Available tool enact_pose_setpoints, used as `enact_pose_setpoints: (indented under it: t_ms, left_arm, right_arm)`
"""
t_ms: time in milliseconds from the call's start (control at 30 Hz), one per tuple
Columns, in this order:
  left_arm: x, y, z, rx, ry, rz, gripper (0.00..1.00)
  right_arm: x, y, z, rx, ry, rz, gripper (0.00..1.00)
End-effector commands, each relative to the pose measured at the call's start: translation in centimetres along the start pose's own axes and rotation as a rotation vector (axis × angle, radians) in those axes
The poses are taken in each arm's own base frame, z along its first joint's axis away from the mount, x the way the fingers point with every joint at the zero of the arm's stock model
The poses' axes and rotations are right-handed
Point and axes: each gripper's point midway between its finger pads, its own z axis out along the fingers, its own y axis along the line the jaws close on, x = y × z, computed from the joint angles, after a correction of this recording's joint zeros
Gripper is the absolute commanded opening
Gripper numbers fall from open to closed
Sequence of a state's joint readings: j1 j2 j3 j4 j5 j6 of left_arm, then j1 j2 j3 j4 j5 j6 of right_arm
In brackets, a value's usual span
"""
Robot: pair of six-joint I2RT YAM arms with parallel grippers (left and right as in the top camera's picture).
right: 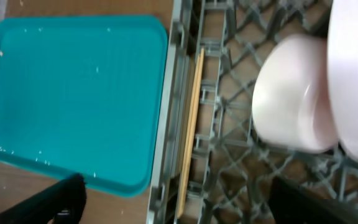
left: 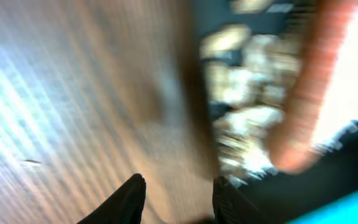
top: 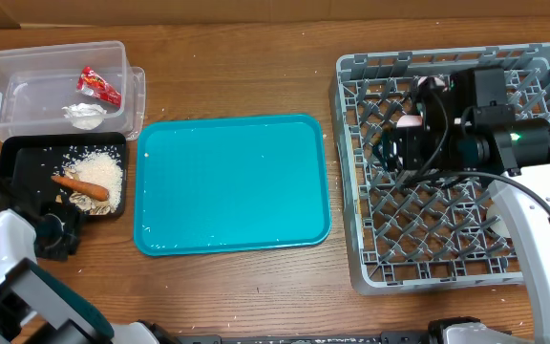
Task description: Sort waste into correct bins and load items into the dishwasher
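With the left gripper point(left: 179, 183) and right gripper point(right: 176, 186) both parted and empty, the right should rise straight above the dish rack point(top: 345, 191), clearing the bowl point(right: 291, 102) and chopsticks point(right: 191, 118) inside it.

We find the overhead view evenly lit and sharp; the left wrist view is smeared by blur, with glare on the table point(left: 30, 93) and beside the carrot point(left: 303, 99); the right wrist view is bright, slightly soft.
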State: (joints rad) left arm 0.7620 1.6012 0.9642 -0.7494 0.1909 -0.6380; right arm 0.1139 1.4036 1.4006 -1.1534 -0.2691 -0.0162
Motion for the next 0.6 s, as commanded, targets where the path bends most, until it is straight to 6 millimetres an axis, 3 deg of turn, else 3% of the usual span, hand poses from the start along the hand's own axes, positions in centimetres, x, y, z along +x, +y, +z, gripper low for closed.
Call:
enact_pose_setpoints:
  t_ms: [0,100,233,300,433,567]
  left_arm:
    - [1.0,-5.5,-4.4,0.18,-0.021,0.205,0.39]
    - [3.2,-8.2,-6.0,0.217,-0.033,0.389,0.44]
    - [8.9,-12.1,-7.7,0.258,-0.015,0.827,0.77]
    - [11.4,-12.7,-8.4,0.229,0.012,0.984,0.98]
    - [14.3,-11.4,-9.9,0.075,0.045,1.109,1.0]
    - [16.3,-7.8,-11.2,-0.061,0.172,1.135,1.0]
  right_arm:
    - [-2.5,0.2,-0.2,-0.005,-0.095,0.045,1.0]
    - [-3.7,0.5,-0.1,-0.023,-0.136,0.031,1.0]
    - [-3.9,-0.1,1.0,-0.017,-0.116,0.041,1.0]
    - [-3.3,-1.0,2.0,-0.006,-0.071,0.069,1.0]
    - [-0.6,-2.8,2.8,0.022,0.057,0.145,1.0]
    - [1.7,-4.7,2.1,0.059,0.143,0.227,1.0]
